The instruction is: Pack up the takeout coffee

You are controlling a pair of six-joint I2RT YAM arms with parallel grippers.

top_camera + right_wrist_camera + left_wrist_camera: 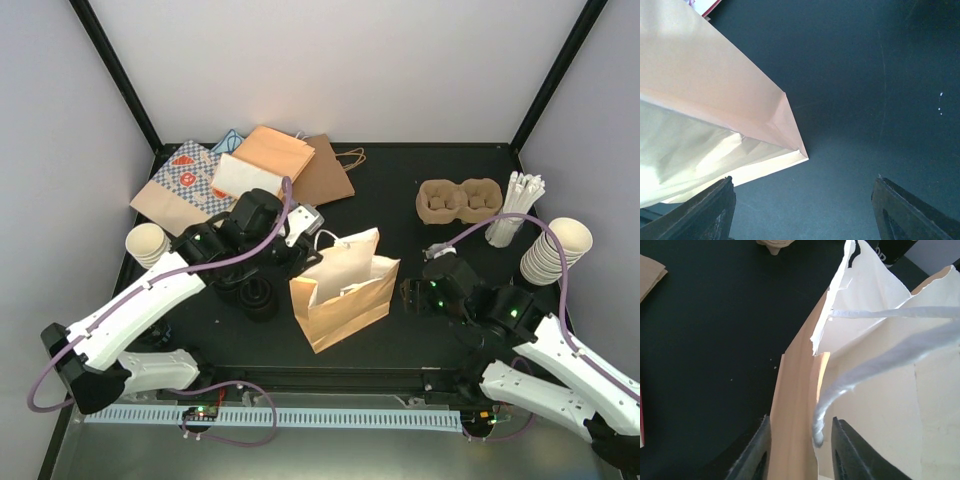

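Standing paper bag (345, 292) mid-table (mouth open), brown pulp carrier (458, 201) far right

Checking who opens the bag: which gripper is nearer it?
Left. The left gripper straddles one wall of the bag; the right gripper hangs open beside its other side, apart.

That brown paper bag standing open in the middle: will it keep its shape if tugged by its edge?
Probably not. The paper bag has a thin, creased, torn rim, so it should flex or tear. Nothing shows inside, so it is likely light and may slide or tip. Its twisted handle stands up in an arch.
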